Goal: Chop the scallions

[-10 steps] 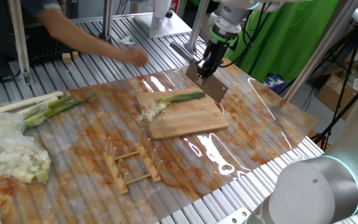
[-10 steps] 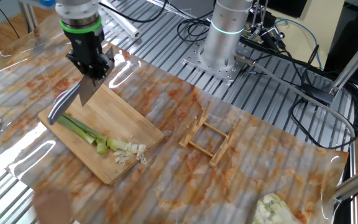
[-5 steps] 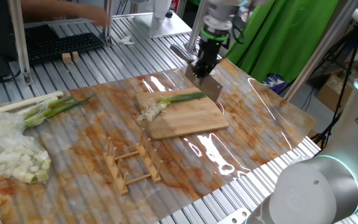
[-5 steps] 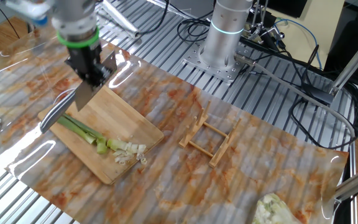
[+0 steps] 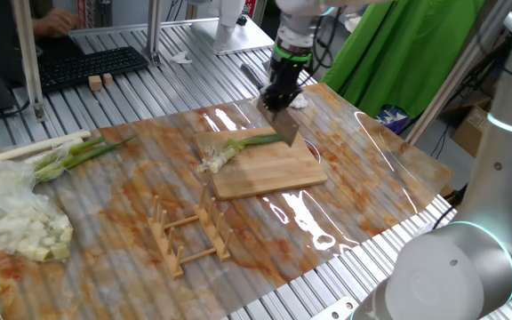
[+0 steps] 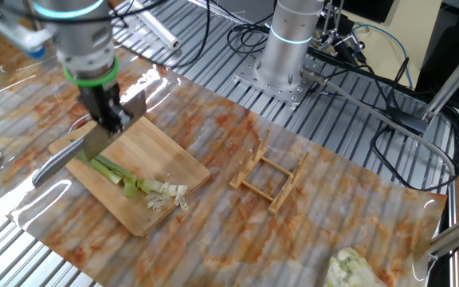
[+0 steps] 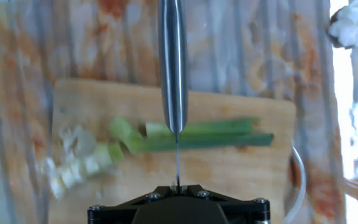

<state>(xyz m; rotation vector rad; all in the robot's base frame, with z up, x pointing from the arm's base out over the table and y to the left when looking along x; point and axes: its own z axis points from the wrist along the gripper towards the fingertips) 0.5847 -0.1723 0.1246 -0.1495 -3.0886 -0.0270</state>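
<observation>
Clamped in the tool (image 6: 110, 118) is a knife (image 6: 78, 150) — fingers shut on its blade, blade edge-down and set crosswise to the scallions (image 7: 191, 135), which is how a chopping stroke wants it. From the hand view the blade (image 7: 173, 62) hangs over the green part of the stalk, a little to the right of the pieces already cut; whether it touches the stalk I cannot tell.

Nearest in the one fixed view stands a wooden rack (image 5: 189, 233), well apart from the work. Beyond it the cutting board (image 5: 274, 173) carries the stalk lengthwise, chopped white bits (image 5: 210, 161) gathered at its left end. Off to the far left lie a bundle of whole stalks (image 5: 60, 151) and a pale heap in plastic (image 5: 16, 218) — neither blocks the blade. Nothing on the tabletop (image 5: 372, 169) crowds the board.
</observation>
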